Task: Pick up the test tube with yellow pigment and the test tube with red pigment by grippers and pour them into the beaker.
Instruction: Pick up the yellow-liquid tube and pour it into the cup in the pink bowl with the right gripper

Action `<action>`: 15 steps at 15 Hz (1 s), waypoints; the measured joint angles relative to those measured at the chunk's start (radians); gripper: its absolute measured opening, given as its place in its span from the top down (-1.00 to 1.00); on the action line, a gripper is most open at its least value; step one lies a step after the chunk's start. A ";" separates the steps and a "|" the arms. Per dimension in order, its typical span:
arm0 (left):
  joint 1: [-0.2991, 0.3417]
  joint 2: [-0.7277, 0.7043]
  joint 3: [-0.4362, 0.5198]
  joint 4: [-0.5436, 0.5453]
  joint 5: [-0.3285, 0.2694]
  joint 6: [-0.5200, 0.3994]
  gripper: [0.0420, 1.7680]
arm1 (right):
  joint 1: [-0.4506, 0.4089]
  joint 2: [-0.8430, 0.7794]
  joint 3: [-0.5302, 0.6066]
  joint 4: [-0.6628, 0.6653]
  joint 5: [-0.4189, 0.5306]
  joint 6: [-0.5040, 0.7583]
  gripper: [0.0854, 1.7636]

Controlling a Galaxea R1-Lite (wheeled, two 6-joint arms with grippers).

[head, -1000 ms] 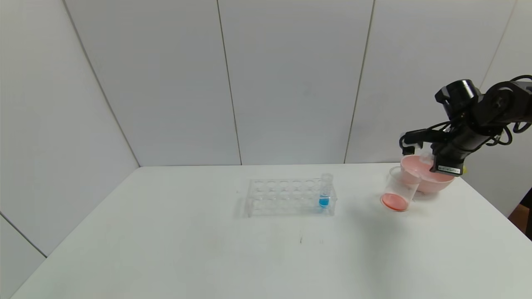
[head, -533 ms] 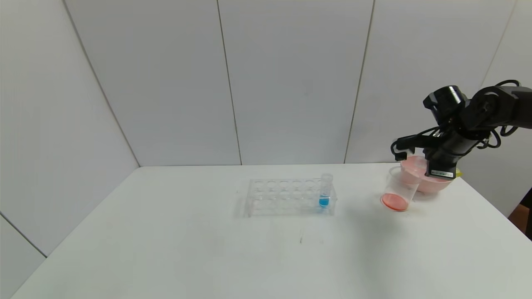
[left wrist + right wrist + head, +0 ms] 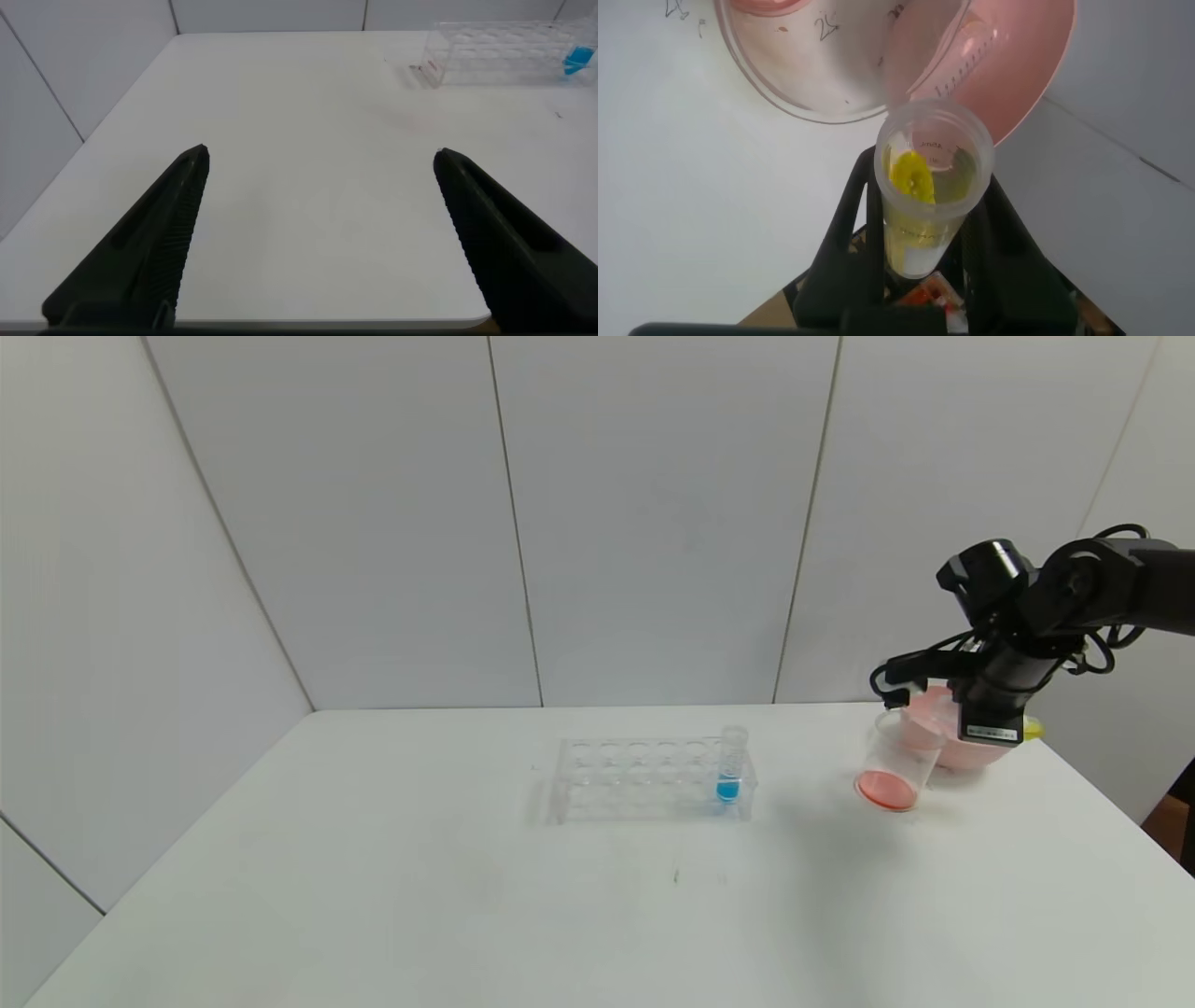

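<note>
A white bench (image 3: pixel 467 915) carries a clear tube rack (image 3: pixel 649 779) near its centre, with one blue-tipped tube (image 3: pixel 730 767) upright in the rack's right end. Toward three o'clock of the rack the beaker (image 3: pixel 894 770) stands, red liquid at its bottom, a pink bowl (image 3: pixel 943 742) just behind it.

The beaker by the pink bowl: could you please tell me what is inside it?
The beaker holds a shallow layer of red-orange liquid at its bottom. The right gripper holds the test tube with yellow pigment inside it; the pink bowl stands partly hidden behind.
</note>
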 joint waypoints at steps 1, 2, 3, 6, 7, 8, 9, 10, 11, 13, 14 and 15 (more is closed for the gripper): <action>0.000 0.000 0.000 0.000 0.000 0.000 -0.94 | 0.002 0.001 0.000 0.000 -0.002 0.000 0.47; 0.000 0.000 0.000 0.000 0.000 0.000 -0.94 | 0.003 0.003 0.000 0.000 -0.003 0.000 0.47; 0.000 0.000 0.000 0.000 0.000 0.000 -0.94 | 0.004 0.004 0.000 0.000 -0.007 0.000 0.47; 0.000 0.000 0.000 0.000 0.000 0.000 -0.94 | 0.006 0.011 0.000 0.000 -0.042 0.000 0.47; 0.000 0.000 0.000 0.000 0.000 0.000 -0.94 | 0.007 0.014 0.000 -0.001 -0.046 0.000 0.47; 0.000 0.000 0.000 0.000 0.000 0.000 -0.94 | 0.008 0.017 0.000 -0.002 -0.047 0.000 0.47; 0.000 0.000 0.000 0.000 0.000 0.000 -0.94 | 0.008 0.020 0.000 -0.002 -0.047 -0.001 0.47; 0.000 0.000 0.000 0.000 0.000 0.000 -0.94 | 0.008 0.023 0.000 -0.004 -0.049 -0.004 0.47; 0.000 0.000 0.000 0.000 0.000 0.000 -0.94 | 0.008 0.024 0.000 -0.009 -0.055 -0.011 0.47; 0.000 0.000 0.000 0.000 0.000 0.000 -0.94 | 0.008 0.026 0.000 -0.014 -0.067 -0.026 0.47; 0.000 0.000 0.000 0.000 0.000 0.000 -0.94 | 0.008 0.028 0.000 -0.014 -0.068 -0.028 0.47; 0.000 0.000 0.000 0.000 0.000 0.000 -0.94 | 0.009 0.030 0.000 -0.016 -0.071 -0.030 0.47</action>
